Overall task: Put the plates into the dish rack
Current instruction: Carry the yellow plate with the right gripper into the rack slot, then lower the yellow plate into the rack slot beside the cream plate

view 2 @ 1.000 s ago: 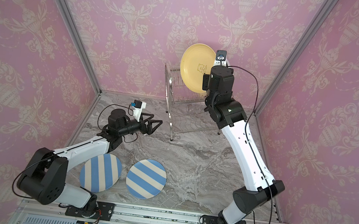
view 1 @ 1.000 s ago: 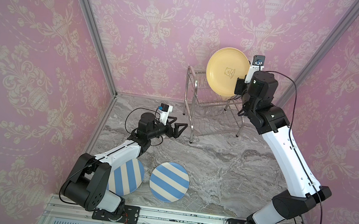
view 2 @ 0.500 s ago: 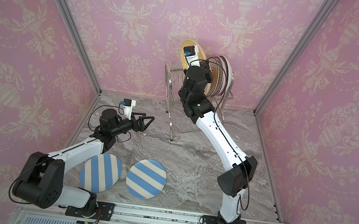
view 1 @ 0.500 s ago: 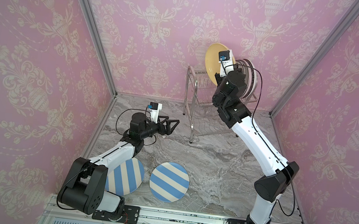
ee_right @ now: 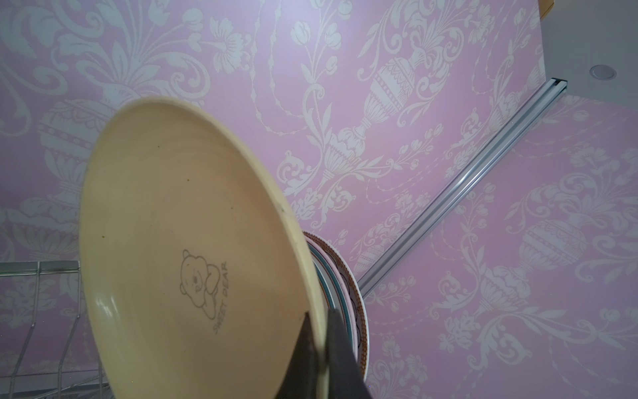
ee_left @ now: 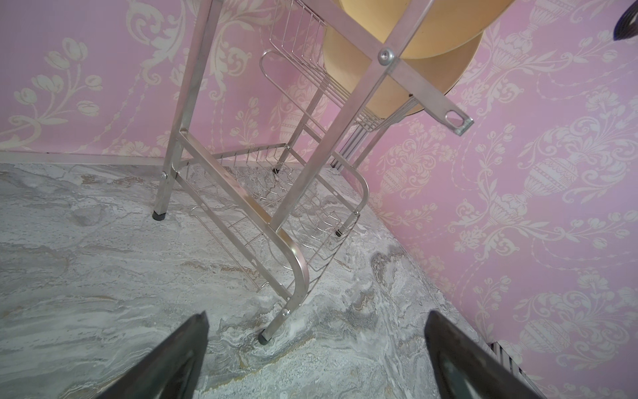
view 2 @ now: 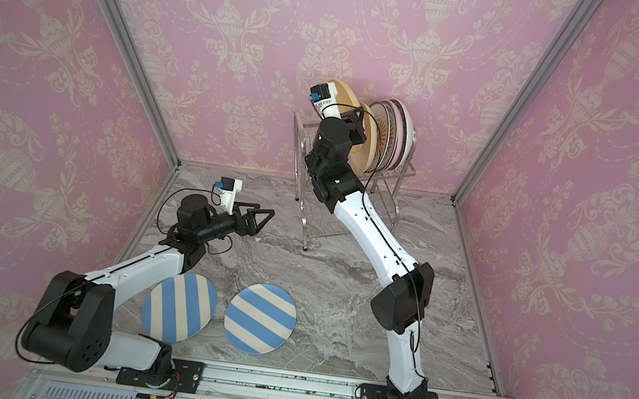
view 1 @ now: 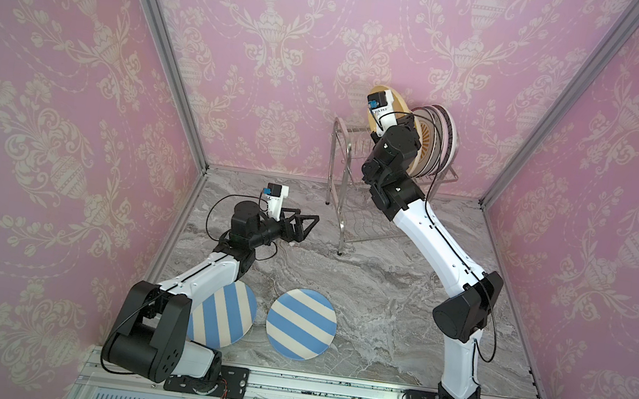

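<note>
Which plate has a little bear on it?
The yellow plate that the right hand pinches by its rim, up at the dish rack. The two striped plates on the table show only stripes.

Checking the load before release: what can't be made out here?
- Whether the yellow plate is in a rack slot: right arm covers its lower rim in both top views; right wrist view cuts it off.
- The plates behind it, top views: overlapping, uncountable.
- Left striped plate, top views: partly under left arm.

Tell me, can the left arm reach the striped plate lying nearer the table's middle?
Probably yes: the left tool is open and empty, and that striped plate lies flat in the open, with nothing on or over it.
</note>
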Tool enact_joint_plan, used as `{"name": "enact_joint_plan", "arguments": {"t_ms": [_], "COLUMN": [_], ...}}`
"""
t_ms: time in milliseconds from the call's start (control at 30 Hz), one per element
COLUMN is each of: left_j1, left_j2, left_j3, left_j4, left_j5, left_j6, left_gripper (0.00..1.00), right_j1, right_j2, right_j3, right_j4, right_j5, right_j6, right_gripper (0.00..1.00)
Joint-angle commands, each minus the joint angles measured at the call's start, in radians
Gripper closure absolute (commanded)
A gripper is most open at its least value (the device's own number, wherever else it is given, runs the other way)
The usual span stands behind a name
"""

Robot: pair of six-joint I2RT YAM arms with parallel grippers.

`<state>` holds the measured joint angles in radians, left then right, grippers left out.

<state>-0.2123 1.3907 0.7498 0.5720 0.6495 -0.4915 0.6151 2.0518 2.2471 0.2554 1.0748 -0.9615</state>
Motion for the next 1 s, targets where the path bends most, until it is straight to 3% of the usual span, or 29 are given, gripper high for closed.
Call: {"name": "enact_joint_plan", "arguments": {"t_ms": [0,667,967], "left_j1": [0.008,0.013,0.014], "left_j2": [-0.012,-0.034,-0.048], "left_j3": [-0.007,0.006,0.006], "left_j4": [-0.027,-0.084,-0.101], "left_j5": [0.023,0.016,0.014], "left_j6": [0.018,0.054,0.064], "left_gripper": [0.01,0.01,0.01], "right_j1": [-0.008,-0.028,-0.041], "right_j2": [0.024,0.084,0.093], "right_j3": [0.068,0.071,0.065], "right_j4": [0.026,0.018,-0.035], "right_j5": [0.034,0.081,0.089], "right_j6": [-0.024,-0.031,0.020], "right_gripper": [1.00,1.00,1.00]}}
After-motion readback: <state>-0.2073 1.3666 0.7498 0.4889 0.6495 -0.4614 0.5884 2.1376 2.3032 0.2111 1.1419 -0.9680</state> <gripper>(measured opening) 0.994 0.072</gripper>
